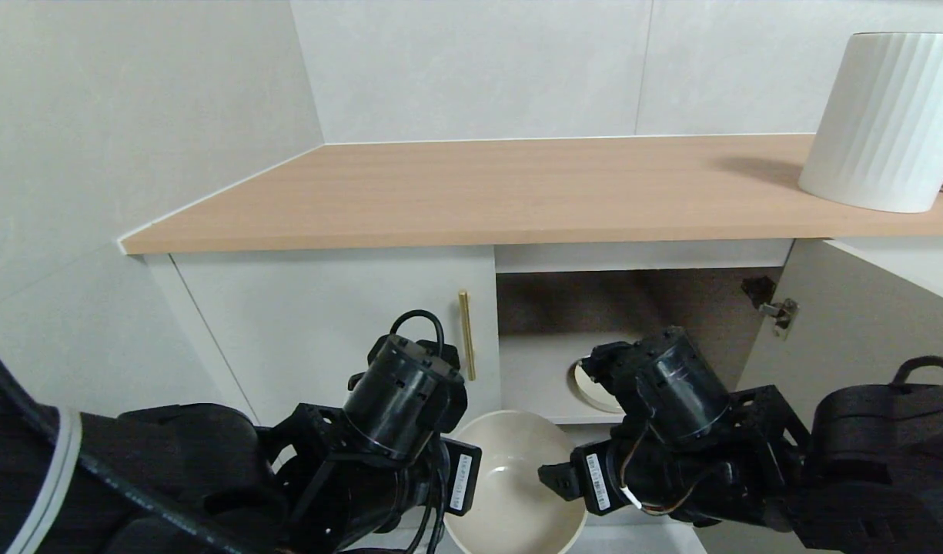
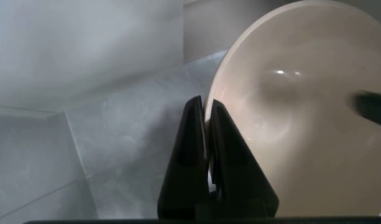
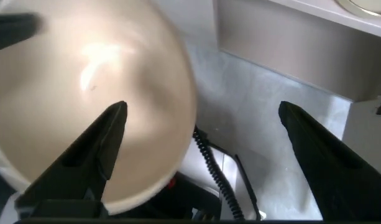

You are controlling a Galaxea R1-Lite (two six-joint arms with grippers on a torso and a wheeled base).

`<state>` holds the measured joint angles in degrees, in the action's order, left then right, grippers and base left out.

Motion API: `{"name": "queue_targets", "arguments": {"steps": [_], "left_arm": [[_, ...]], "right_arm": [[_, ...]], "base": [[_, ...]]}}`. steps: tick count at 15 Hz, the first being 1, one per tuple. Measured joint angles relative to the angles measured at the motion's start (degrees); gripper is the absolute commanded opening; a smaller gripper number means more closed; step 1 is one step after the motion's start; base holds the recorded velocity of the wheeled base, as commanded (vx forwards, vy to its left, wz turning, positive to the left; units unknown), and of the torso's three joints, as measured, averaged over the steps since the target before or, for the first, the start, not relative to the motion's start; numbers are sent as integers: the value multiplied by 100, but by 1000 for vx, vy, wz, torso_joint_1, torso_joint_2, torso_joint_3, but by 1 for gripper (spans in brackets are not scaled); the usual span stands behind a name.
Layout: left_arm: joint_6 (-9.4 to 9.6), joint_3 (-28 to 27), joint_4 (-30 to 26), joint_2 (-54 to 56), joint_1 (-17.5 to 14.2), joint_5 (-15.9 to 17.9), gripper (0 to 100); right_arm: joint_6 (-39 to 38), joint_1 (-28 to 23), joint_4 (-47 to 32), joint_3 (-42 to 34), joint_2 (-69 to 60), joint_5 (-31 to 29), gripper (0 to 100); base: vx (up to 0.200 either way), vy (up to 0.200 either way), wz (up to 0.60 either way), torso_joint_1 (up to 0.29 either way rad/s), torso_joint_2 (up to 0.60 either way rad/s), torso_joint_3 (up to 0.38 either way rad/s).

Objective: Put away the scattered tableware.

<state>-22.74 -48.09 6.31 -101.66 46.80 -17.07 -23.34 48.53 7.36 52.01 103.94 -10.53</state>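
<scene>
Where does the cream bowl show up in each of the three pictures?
Head view: bowl low at centre, below the open cabinet.
Left wrist view: bowl, its rim clamped by the left gripper.
Right wrist view: bowl, under one finger of the open right gripper.
Shared landmark: that dark finger over the bowl's inside.

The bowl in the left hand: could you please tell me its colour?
The bowl is plain cream, clearest in the left wrist view.

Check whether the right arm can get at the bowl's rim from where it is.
Probably yes: the right end effector is open at the bowl, its rim between the fingers, nothing in the way. The left end effector grips the opposite rim.
</scene>
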Motion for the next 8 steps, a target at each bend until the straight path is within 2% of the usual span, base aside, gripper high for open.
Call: {"name": "queue_targets", "arguments": {"steps": [8], "left_arm": [[-1,11,-2,15,22,-55,0]], "right_arm": [[-130,-2,27,74,224,-16,0]], "base": [[0,0,0,0,0,0]]}}
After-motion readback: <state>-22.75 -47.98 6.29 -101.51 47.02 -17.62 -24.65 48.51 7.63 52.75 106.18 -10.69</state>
